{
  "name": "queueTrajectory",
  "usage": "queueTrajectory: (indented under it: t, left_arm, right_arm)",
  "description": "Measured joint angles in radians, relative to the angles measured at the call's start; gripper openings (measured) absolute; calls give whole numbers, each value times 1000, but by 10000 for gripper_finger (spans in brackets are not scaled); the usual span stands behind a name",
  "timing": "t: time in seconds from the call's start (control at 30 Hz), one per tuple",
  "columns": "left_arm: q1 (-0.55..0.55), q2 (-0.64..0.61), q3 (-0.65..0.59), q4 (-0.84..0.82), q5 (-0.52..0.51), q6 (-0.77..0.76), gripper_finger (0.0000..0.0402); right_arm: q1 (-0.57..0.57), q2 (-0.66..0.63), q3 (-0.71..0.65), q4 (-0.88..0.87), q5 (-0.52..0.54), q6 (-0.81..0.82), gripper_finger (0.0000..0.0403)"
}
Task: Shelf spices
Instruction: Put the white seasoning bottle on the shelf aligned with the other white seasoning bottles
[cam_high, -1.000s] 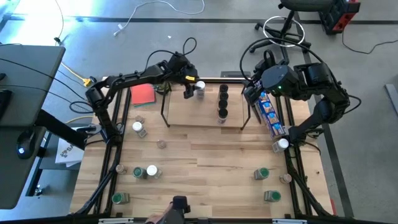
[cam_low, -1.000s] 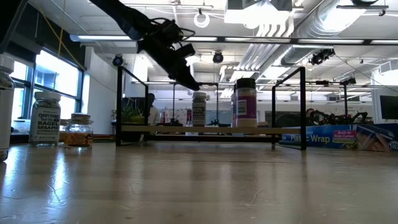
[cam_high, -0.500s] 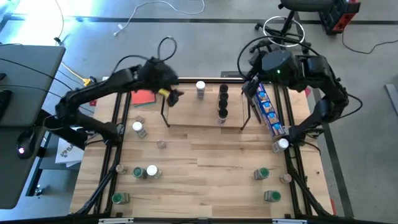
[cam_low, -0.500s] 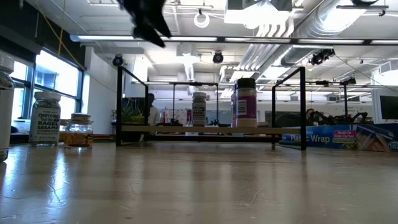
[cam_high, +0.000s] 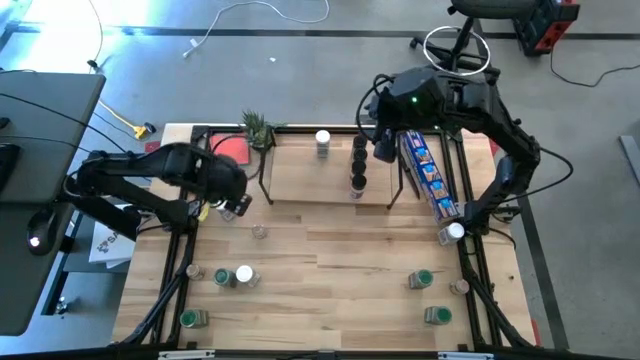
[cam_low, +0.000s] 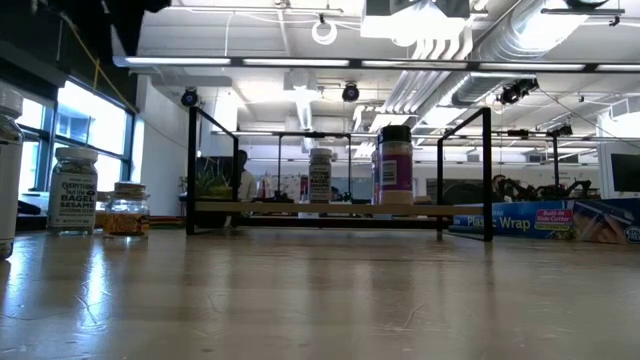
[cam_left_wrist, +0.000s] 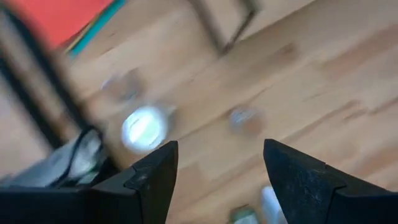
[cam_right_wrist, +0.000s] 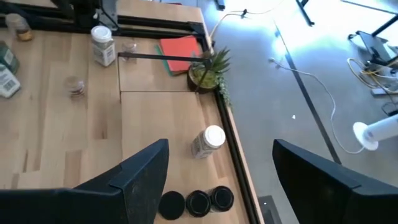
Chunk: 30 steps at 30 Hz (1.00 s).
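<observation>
The shelf (cam_high: 325, 172), a light-wood rack in a thin black wire frame, is set at the far middle of the table (cam_high: 330, 290). Five jars are seen on it from above: a white-lidded jar (cam_high: 322, 142) toward its back edge and a row of four black-lidded jars (cam_high: 358, 163) just beside it, apparently grouped so that space is left for more.

The remaining spices are scattered on the bare wood: a white-lidded jar (cam_high: 222, 207) near the left edge, a small brownish jar (cam_high: 259, 232) close by, a pair of jars (cam_high: 232, 276) lower down, a green-lidded jar (cam_high: 190, 319) at the near left corner, and green-lidded jars (cam_high: 421, 279) toward the near right.

The left gripper (cam_high: 232, 203) is held high over the table's left side, above the white-lidded jar, with nothing between its fingers (cam_left_wrist: 155, 180); they are parted, presumably to take that jar next. In the left wrist view the lid is blurred just ahead of the fingers.

The right gripper (cam_high: 385, 145) is held above the shelf's right end, beside the long blue printed box (cam_high: 430, 180). Its fingers (cam_right_wrist: 143, 174) are spread wide and empty, over the black lids, probably in waiting.
</observation>
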Motion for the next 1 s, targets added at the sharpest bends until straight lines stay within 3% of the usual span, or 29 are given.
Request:
queueTrajectory:
  t: [0.1,0.2,0.33,0.57,0.83,1.0]
  left_arm:
    - [-21,-13,-50,16,-42,-105,231]
    - [20,-24,-117,0,28,-140,240]
    - [93,-40,-228,3,93,-90,270]
    - [234,-44,-366,68,112,88,331]
    - [335,-44,-494,238,150,240,335]
    - [349,-44,-533,254,153,293,332]
  right_arm:
    - [-9,0,0,1,-2,-2,281]
    - [-16,0,0,1,-2,32,281]
    - [-16,0,0,3,-3,44,281]
    - [-16,0,0,12,-5,48,281]
    - [-16,0,0,16,-5,59,281]
    - [-16,0,0,15,-4,78,281]
